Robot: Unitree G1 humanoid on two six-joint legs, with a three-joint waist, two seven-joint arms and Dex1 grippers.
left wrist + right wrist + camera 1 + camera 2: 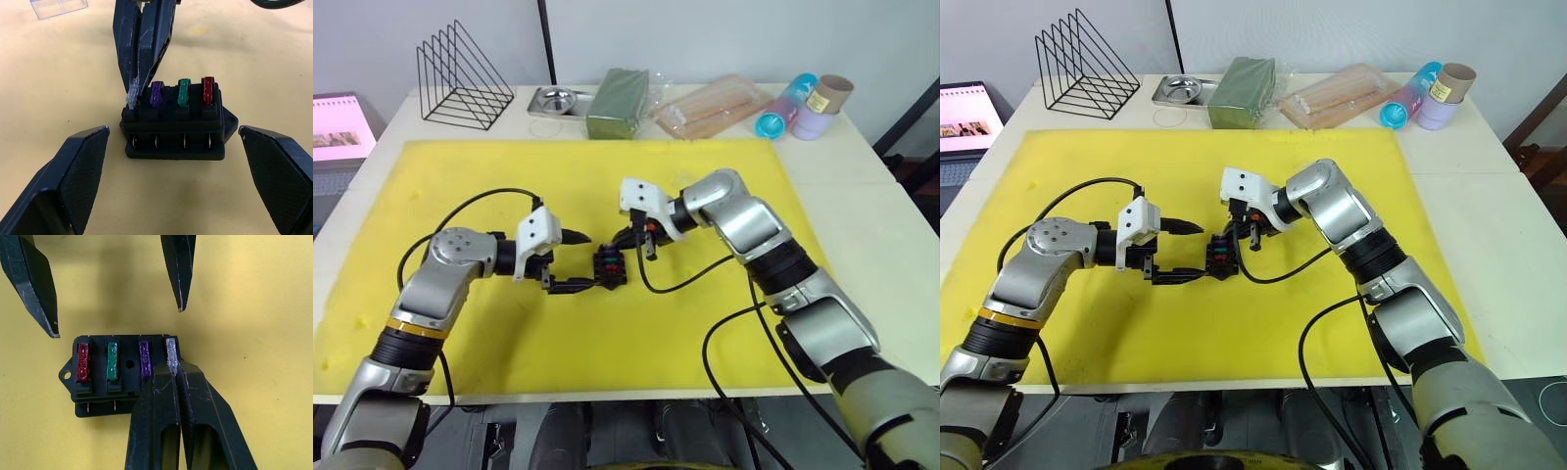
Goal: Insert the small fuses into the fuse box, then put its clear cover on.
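Fuse box [173, 129]: black block lying on the yellow mat [607, 323], about mid-mat, between the two end effectors; four slots in a row along its top, a small mounting ear at the red-fuse end.
Red fuse [208, 90]: seated upright in the end slot next to the mounting ear.
Green fuse [183, 92]: seated upright in the next slot.
Purple fuse [156, 94]: seated upright in the third slot.
Greyish fuse [132, 94]: at the last slot on the far end from the ear, leaning slightly, its lower end in the slot, its top pinched by the right end effector.
Right end effector [173, 369]: fingers clenched together on the greyish fuse, tips right at the top of the fuse box.
Left end effector [573, 260]: released, fingers spread wide, one on each side of the fuse box; whether the lower finger touches the box cannot be told.
Clear cover [58, 7]: transparent cap lying on the mat, apart from the fuse box, beyond the right end effector in the left wrist view.
Tabletop [862, 186]: pale surface under the mat; along its far edge stand a black wire rack [465, 78], a small metal tray [558, 100], a green block [619, 102], a clear bag of wooden sticks [713, 106] and some cylindrical containers [808, 104].
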